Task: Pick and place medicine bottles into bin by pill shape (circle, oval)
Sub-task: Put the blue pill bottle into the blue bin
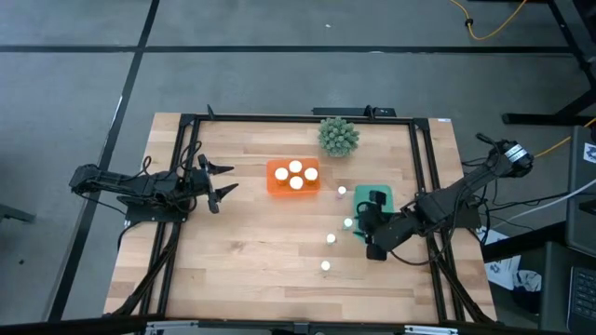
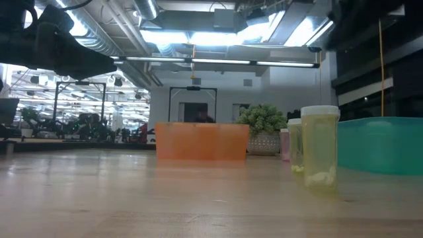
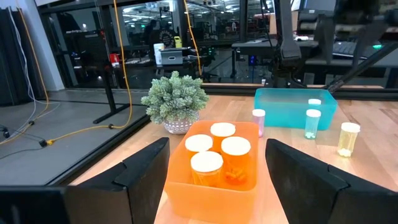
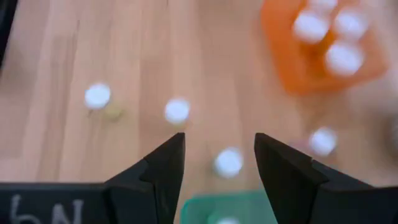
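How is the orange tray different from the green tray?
The orange tray holds four white-topped bottles packed together; the green tray shows only one in the left wrist view, and the right gripper hovers over it. The orange tray sits near the middle of the table, the green tray toward the right arm's side. Both are small, shallow, rectangular plastic trays.

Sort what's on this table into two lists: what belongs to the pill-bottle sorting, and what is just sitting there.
Job:
- medicine bottles, four already in the orange bin
- orange bin
- teal bin
- right gripper, open above the teal bin
- left gripper, open, waiting beside the orange bin

Just there:
- potted plant
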Action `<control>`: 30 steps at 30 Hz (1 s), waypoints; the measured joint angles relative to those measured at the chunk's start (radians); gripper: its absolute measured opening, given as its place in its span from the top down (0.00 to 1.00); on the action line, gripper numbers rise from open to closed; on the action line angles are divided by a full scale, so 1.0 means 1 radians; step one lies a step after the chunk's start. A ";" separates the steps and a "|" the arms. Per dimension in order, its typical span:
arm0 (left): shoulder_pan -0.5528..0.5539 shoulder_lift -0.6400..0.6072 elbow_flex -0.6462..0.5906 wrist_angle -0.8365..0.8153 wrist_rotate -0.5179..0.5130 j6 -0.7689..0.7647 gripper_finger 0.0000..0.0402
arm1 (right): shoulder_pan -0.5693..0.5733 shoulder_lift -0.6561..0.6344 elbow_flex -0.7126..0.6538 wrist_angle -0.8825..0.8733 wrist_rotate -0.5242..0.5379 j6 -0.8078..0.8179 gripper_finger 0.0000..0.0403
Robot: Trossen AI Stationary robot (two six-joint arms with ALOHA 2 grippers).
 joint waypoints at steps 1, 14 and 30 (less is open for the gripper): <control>0.000 0.000 0.000 0.000 0.000 0.000 0.36 | -0.003 0.000 0.012 0.013 0.025 -0.034 0.52; 0.000 0.000 0.000 0.000 0.000 0.000 0.36 | -0.075 -0.001 0.061 0.019 0.196 -0.137 0.46; 0.000 0.000 0.000 0.000 0.000 0.000 0.36 | -0.286 0.020 0.061 0.001 -0.095 -0.138 0.32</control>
